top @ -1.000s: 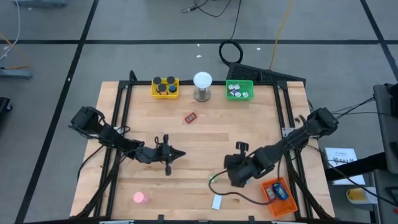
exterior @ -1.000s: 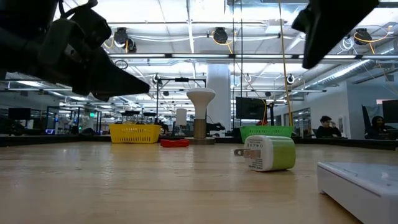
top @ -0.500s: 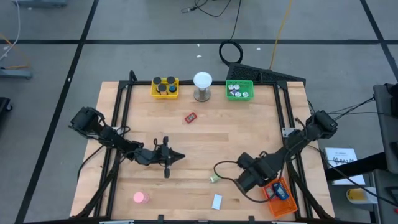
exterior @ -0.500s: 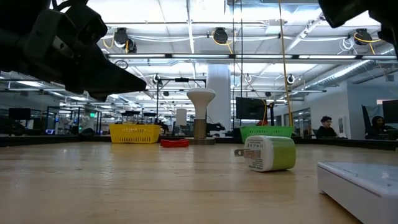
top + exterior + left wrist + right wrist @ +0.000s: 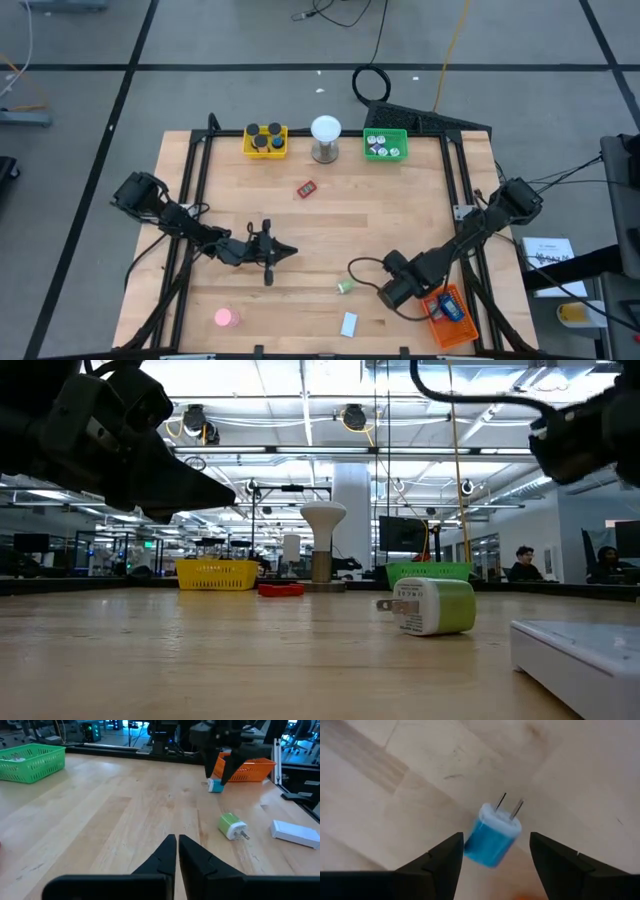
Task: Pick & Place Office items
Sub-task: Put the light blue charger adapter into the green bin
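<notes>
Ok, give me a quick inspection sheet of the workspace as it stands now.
Surface: wooden table, dry.
Job's things: blue plug below the right claw; green plug, white block, pink disc and red item loose.
Clutter: white ball on a stand; yellow tray, green tray, orange tray.
Grippers: left claw shut, empty; right claw open.
Cables: loop beyond the table.
Surroundings: seated people far off.

three trays (image 5: 265, 141), two plug adapters (image 5: 232, 826), one ball (image 5: 325, 129)
</notes>
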Robot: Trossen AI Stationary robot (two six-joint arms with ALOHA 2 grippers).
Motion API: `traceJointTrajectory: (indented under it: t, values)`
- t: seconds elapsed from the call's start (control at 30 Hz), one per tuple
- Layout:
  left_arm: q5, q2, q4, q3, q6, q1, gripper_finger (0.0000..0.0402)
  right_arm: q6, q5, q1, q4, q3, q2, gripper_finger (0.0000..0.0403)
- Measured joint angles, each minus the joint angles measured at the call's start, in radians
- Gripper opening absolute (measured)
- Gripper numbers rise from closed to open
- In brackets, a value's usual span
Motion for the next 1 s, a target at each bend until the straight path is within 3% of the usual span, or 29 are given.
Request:
traceJointTrajectory:
  t: [0.27,0.5,0.63,0.77,0.87,0.93,1.0]
  values:
    - [0.0,0.0,-0.001,0.0,0.0,0.0,0.0003,-0.019,0.002,-0.015,0.103,-0.078,0.0,0.0192]
    - [-0.002,0.0,-0.001,0.001,-0.011,0.0,0.002,-0.097,0.007,-0.015,0.145,-0.083,-0.001,0.0126]
    - [-0.068,0.0,-0.001,0.001,-0.009,0.0,0.0011,-0.183,0.048,-0.02,0.143,-0.053,-0.006,0.0126]
    - [-0.117,0.0,0.005,0.001,0.013,0.0,0.0004,-0.353,0.188,-0.045,0.143,-0.018,-0.013,0.0126]
    - [-0.118,0.0,0.013,0.001,0.016,0.0,0.0015,-0.57,0.343,-0.086,0.218,-0.022,-0.013,0.0126]
    - [-0.127,0.0,0.015,0.001,0.018,0.0,0.0019,-0.731,0.437,-0.119,0.372,-0.049,-0.013,0.0126]
    - [-0.14,0.0,0.014,0.001,0.019,0.0,0.002,-0.879,0.451,-0.166,0.611,-0.104,-0.013,0.0126]
